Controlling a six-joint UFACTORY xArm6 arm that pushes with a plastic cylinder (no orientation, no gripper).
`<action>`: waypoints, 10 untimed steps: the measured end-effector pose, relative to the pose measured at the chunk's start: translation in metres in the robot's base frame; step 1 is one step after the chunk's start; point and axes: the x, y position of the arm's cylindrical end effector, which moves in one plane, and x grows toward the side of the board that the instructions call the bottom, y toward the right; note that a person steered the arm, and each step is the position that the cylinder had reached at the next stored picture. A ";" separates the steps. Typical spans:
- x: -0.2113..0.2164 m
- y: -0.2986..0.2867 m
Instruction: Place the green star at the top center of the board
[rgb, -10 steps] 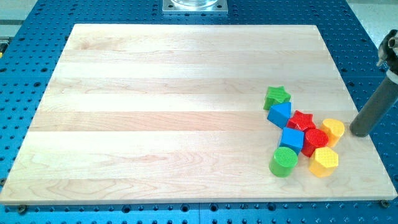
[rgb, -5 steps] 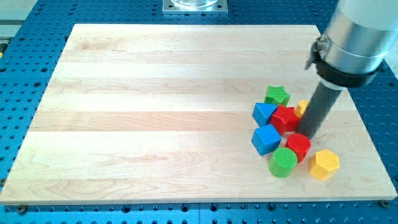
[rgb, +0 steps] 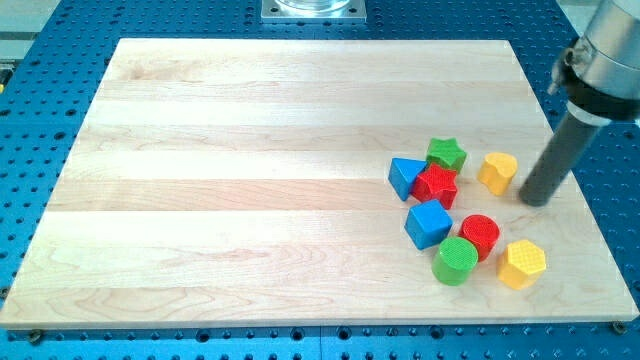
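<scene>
The green star (rgb: 446, 154) lies at the view's right, right of the board's centre, touching the red star (rgb: 436, 185) below it. A blue triangle (rgb: 405, 176) sits just left of the red star. My tip (rgb: 537, 200) stands at the right, about a block's width right of a yellow heart block (rgb: 496, 171) and well right of the green star, touching no block.
A blue cube (rgb: 429, 223), a red cylinder (rgb: 480, 236), a green cylinder (rgb: 455, 260) and a yellow hexagon (rgb: 522, 263) cluster below the stars. The wooden board (rgb: 250, 150) lies on a blue perforated table. A metal mount (rgb: 314, 10) is at the view's top centre.
My tip swept left into the cluster, then drew back to the right. The blue triangle and red star slid left, the yellow heart moved up, and the blocks spread apart.
</scene>
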 end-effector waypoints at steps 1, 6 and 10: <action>-0.009 -0.086; -0.140 -0.189; -0.134 -0.129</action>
